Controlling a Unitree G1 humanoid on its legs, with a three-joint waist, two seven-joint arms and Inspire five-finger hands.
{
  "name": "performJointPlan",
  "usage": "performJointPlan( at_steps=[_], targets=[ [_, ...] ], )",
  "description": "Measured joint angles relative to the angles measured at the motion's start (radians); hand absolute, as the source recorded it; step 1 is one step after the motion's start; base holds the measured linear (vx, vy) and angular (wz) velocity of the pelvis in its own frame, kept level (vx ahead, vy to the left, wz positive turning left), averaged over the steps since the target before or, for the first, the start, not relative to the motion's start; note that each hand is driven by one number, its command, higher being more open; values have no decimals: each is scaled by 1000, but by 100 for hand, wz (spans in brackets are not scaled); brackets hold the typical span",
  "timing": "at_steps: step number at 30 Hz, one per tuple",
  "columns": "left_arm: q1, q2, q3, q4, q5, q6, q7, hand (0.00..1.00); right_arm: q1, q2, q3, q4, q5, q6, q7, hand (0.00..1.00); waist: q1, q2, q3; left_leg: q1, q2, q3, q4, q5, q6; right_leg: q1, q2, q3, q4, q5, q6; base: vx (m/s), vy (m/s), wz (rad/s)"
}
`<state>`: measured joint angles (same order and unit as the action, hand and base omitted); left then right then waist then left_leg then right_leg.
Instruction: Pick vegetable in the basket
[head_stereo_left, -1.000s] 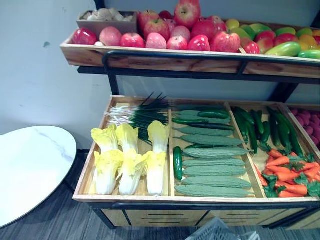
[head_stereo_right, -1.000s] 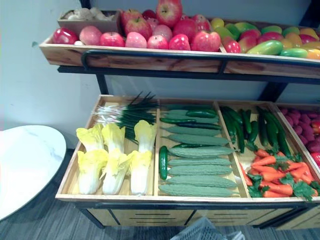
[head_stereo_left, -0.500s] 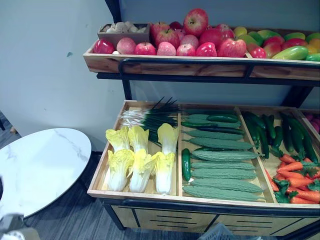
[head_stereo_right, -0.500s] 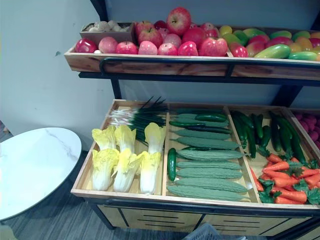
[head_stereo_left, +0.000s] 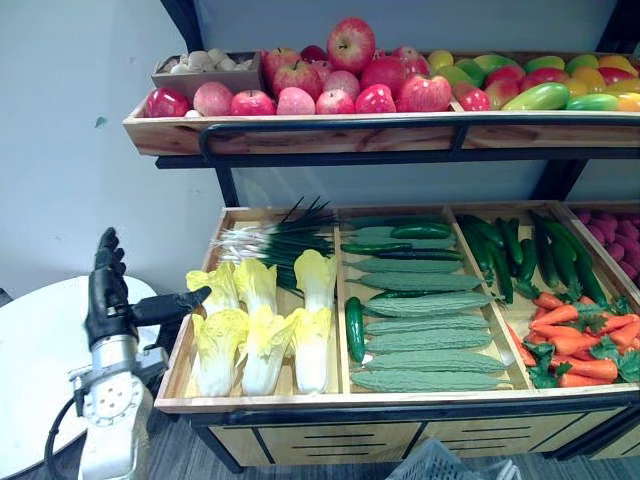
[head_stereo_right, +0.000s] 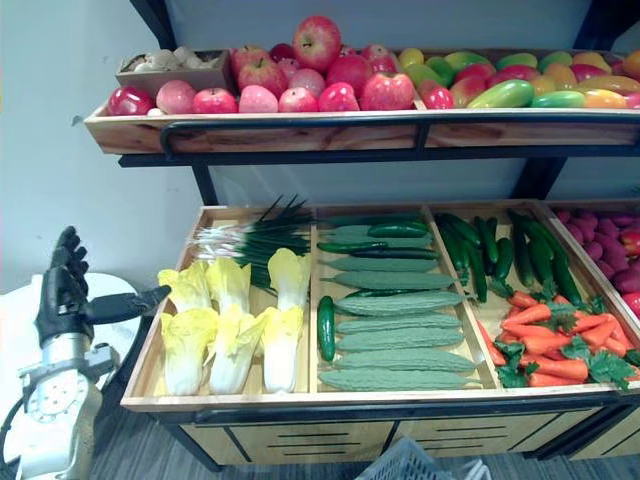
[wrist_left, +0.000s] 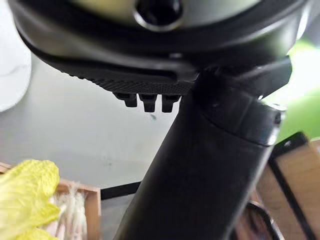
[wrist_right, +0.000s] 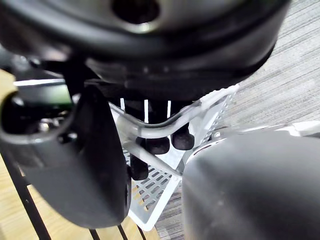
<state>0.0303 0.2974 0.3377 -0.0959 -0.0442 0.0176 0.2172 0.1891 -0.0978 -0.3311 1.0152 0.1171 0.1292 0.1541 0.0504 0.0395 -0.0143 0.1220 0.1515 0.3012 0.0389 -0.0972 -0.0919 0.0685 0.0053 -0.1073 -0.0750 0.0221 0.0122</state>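
My left hand (head_stereo_left: 106, 298) is raised beside the left end of the lower wooden crate (head_stereo_left: 300, 402). Its fingers point straight up and its thumb reaches toward the yellow-green cabbages (head_stereo_left: 265, 330) without touching them; it is open and holds nothing. The left wrist view looks past the thumb (wrist_left: 200, 165) to a cabbage leaf (wrist_left: 25, 195). In the right wrist view my right hand (wrist_right: 160, 142) has its fingers curled round the handle (wrist_right: 165, 125) of a white mesh basket (wrist_right: 160, 185). The basket's rim (head_stereo_left: 440, 465) peeks in below the stand.
The lower crate also holds scallions (head_stereo_left: 275, 235), pale green gourds (head_stereo_left: 425, 335), dark cucumbers (head_stereo_left: 530, 250) and carrots (head_stereo_left: 575, 340). An upper shelf (head_stereo_left: 300, 130) carries apples (head_stereo_left: 330, 80) and mangoes. A round white table (head_stereo_left: 30, 370) stands left of the stand.
My left hand has risen into view at the left of the crate. The camera has shifted; the produce has not moved.
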Motion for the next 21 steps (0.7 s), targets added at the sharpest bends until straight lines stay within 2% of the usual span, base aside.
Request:
performJointPlan(
  at_steps=[2,6,10,13,21],
  targets=[
    [-6,0,-31,0,72,71,25,100,-1,2,2,-2,0,-2,1,0,0,-5,-4,-1,0,13,-3,0,0,-14,0,9,11,0,0,-77,14,-12],
    [-10,0,-60,1,142,136,72,100,0,7,2,-1,0,-2,6,0,-6,-17,-10,-1,0,18,-9,0,-1,-26,1,15,19,2,1,-64,5,-5],
    [-11,0,-64,1,224,170,101,100,2,12,2,0,0,-1,6,0,-6,-27,-17,-2,-1,21,-17,0,-1,-32,1,19,17,8,3,-45,5,-3],
    [-11,1,-106,26,283,199,100,100,1,12,9,0,-1,6,6,0,-3,-33,-22,-2,-4,22,-21,-1,-1,-28,0,17,3,20,7,0,0,0],
    [-11,-29,-216,158,293,263,80,100,-4,4,21,-2,-8,1,11,0,-10,-24,-17,3,-10,40,-31,0,-1,-20,-2,32,-21,38,10,-11,-2,-5]
  ],
)
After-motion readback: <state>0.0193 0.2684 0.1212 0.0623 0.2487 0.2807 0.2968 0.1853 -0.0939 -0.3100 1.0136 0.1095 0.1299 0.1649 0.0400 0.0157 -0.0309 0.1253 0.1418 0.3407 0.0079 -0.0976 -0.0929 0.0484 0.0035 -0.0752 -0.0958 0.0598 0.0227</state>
